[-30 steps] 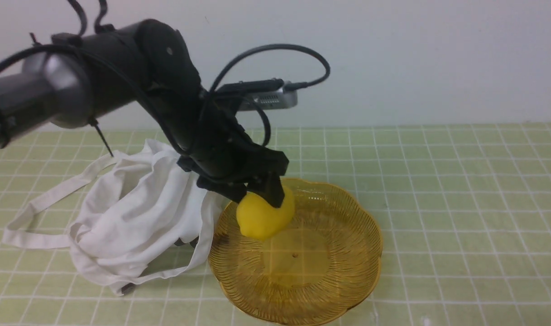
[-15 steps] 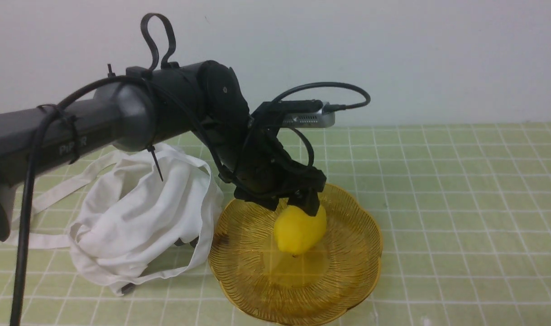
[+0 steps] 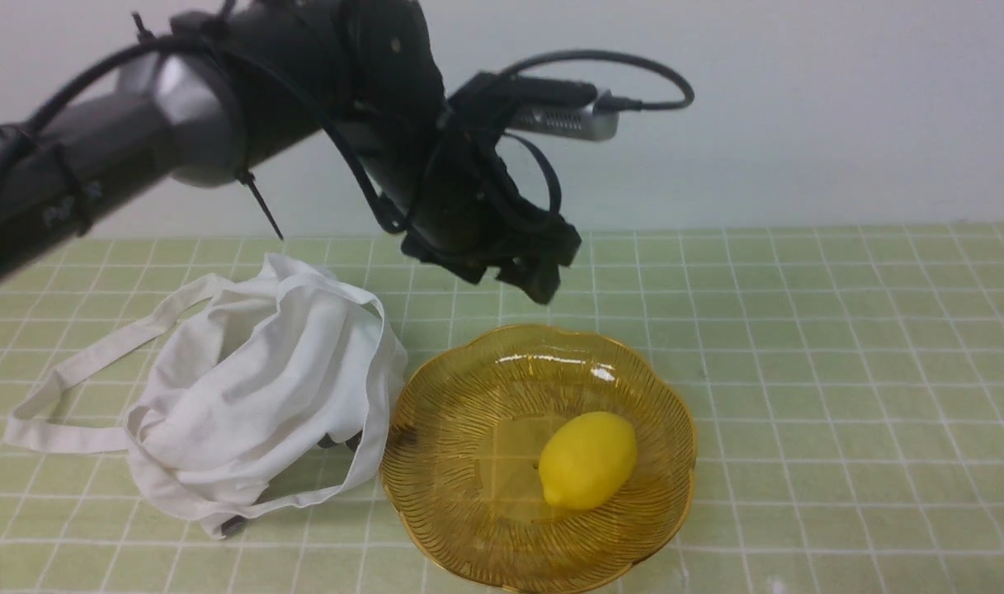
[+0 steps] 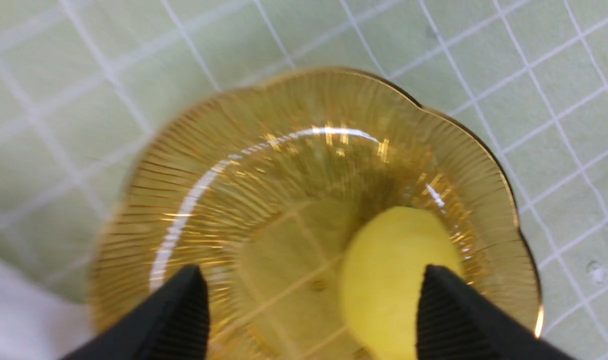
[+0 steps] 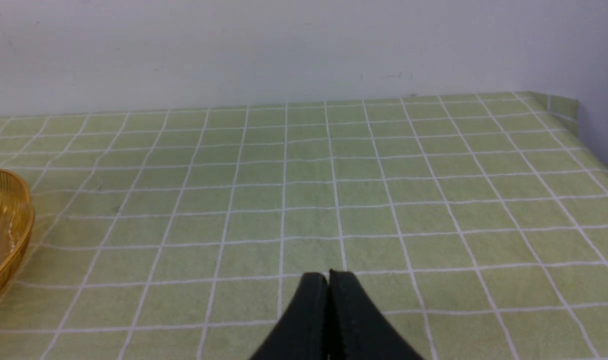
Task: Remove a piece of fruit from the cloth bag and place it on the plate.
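- One lemon (image 3: 588,459) lies on its side in the amber plate (image 3: 683,429), toward the right of the well and clear of both grippers.
- Left gripper (image 4: 311,270) hangs above the plate with its jaws spread wide and nothing between them. The wrist view shows the lemon below, near one fingertip but untouched.
- Right gripper (image 5: 328,275) sits low over the green-checked table (image 5: 383,175), well apart from the plate, its jaws pressed together on nothing.
- White cloth bag (image 3: 254,396) slumps just left of the plate, with a strap right against the rim (whether more fruit is inside, I cannot tell).
- Handling, as a judgement: the lemon looks firm, light and rounded, with a slightly waxy skin, so a nudge would likely roll it on the ribbed plate.
- The steadiest hold would be across its short middle — jaws on the broad flanks, not the tapered ends.
- The plate looks thin and brittle, so pressing down on it is best avoided.
- For this piece the task reads as done — fruit out of the bag and resting on the plate.
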Motion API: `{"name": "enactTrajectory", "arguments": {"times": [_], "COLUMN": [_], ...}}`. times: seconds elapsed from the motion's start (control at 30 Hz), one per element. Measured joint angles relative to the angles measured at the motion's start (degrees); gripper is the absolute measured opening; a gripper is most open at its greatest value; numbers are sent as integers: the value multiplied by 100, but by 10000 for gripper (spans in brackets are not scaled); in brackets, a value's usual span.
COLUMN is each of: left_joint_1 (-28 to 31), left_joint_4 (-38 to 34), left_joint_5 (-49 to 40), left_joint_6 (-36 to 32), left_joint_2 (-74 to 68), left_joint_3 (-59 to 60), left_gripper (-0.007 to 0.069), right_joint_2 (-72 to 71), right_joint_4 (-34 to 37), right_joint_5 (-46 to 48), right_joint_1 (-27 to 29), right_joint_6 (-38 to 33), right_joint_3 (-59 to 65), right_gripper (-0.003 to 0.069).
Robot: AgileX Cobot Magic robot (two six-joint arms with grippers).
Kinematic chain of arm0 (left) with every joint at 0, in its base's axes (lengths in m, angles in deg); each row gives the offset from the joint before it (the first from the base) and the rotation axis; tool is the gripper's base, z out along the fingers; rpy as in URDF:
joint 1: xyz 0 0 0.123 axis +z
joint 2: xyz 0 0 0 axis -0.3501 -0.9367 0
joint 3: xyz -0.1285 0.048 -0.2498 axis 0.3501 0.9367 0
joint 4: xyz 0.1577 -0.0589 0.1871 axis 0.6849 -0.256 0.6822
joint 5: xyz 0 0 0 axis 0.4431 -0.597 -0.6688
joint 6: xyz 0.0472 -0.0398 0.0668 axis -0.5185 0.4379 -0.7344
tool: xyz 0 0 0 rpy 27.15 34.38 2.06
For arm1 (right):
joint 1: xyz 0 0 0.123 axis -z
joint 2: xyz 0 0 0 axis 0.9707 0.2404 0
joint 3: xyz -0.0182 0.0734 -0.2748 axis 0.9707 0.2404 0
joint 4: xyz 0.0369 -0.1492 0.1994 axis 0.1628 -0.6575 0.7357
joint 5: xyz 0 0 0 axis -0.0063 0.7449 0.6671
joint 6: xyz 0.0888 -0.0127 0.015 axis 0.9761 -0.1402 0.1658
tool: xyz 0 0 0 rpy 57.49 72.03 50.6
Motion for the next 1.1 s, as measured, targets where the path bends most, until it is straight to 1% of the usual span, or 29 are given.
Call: {"name": "enactTrajectory", "arguments": {"times": [0.03, 0.07, 0.1, 0.2, 0.23, 0.3, 0.43, 0.6, 0.77, 0.8, 0.83, 0.93, 0.97, 1.0, 1.1], "left_joint_1": [7, 13, 20, 27, 27, 32, 32, 32, 32, 32, 32, 32, 32, 32, 32], "left_joint_4": [247, 297, 654, 1285, 1443, 1570, 1546, 1478, 1296, 1210, 1196, 848, 797, 666, 572], "left_joint_5": [-232, -280, -582, -843, -887, -903, -945, -970, -845, -559, -503, 965, 965, 1724, 3043], "left_joint_6": [14, 14, 32, 49, 58, 64, 83, 163, 391, 480, 516, 825, 833, 903, 990], "left_joint_2": [105, 105, 290, 696, 847, 1178, 1752, 2907, 4076, 4455, 4653, 5783, 5846, 6263, 7025], "left_joint_3": [-174, -206, -399, -547, -523, -387, 74, 1388, 2812, 3257, 3408, 4889, 4976, 5580, 6801], "left_gripper": [347, 347, 261, 81, 39, 8, -7, -8, -8, -8, -8, -8, -8, -8, -8], "right_joint_2": [0, 0, 0, 0, 0, 0, 0, 0, 0, 0, 0, 0, 0, 0, 0], "right_joint_4": [0, 0, 0, 0, 0, 0, 0, 0, 0, 0, 0, 0, 0, 0, 0], "right_joint_5": [0, 0, 0, 0, 0, 0, 0, 0, 0, 0, 0, 0, 0, 0, 0], "right_joint_1": [0, 0, 0, 0, 0, 0, 0, 0, 0, 0, 0, 0, 0, 0, 0], "right_joint_6": [0, 0, 0, 0, 0, 0, 0, 0, 0, 0, 0, 0, 0, 0, 0], "right_joint_3": [0, 0, 0, 0, 0, 0, 0, 0, 0, 0, 0, 0, 0, 0, 0], "right_gripper": [-15, -15, -15, -15, -15, -15, -15, -15, -15, -15, -15, -15, -15, -15, -15]}}
